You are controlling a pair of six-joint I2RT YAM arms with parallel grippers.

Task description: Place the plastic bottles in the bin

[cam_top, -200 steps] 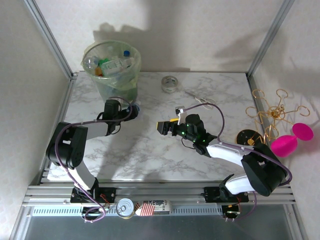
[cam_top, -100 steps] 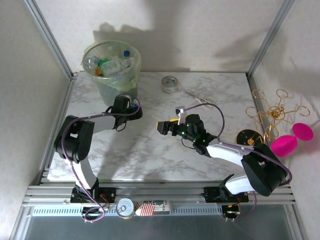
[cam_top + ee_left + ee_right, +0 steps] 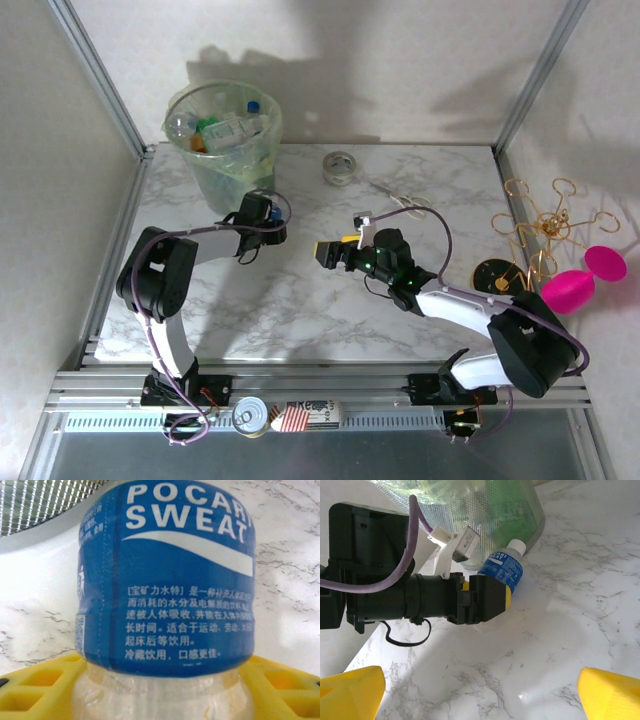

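Observation:
A clear plastic bottle [image 3: 165, 580] with a blue label and white cap lies on the marble table beside the foot of the bin [image 3: 225, 180]. My left gripper [image 3: 268, 218] is shut on it, and its yellow fingers [image 3: 35, 690] press the clear body on both sides. The right wrist view shows the same bottle [image 3: 502, 570] sticking out of the left gripper [image 3: 495, 592] toward the mesh-walled bin [image 3: 485, 510]. Several plastic bottles [image 3: 230, 128] lie inside the bin. My right gripper [image 3: 325, 253] hovers open at mid-table, its yellow fingertips [image 3: 350, 690] wide apart with nothing between them.
A grey tape roll [image 3: 340, 167] and scissors [image 3: 400, 200] lie at the back of the table. A gold wire stand [image 3: 545, 225] and a pink object [image 3: 580, 280] sit off the right edge. A can [image 3: 250, 415] rests on the front rail.
My left gripper has reached rightward to the bottle beside the bin and its jaws have come together round it. The right arm has barely moved.

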